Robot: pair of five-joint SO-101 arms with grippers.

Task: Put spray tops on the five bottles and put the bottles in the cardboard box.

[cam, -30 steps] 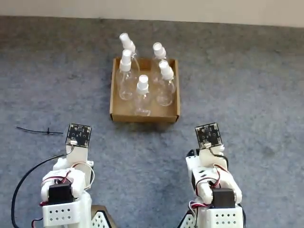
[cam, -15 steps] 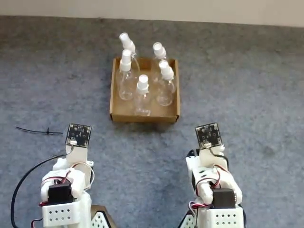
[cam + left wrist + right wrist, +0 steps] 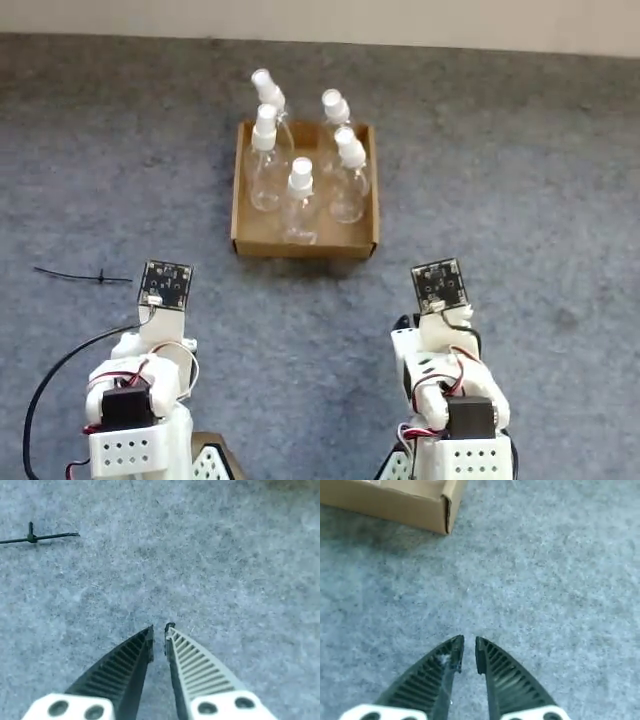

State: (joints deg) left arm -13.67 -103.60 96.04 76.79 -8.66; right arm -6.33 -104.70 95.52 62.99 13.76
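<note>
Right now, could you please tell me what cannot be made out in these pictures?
High view: rear-left bottle, base hidden by the bottle in front.
High view: spray tops' tightness, too small.
Right wrist view: cardboard box cut off by the edge, inside unseen.
Left wrist view: cable tie cut off by the edge.
</note>
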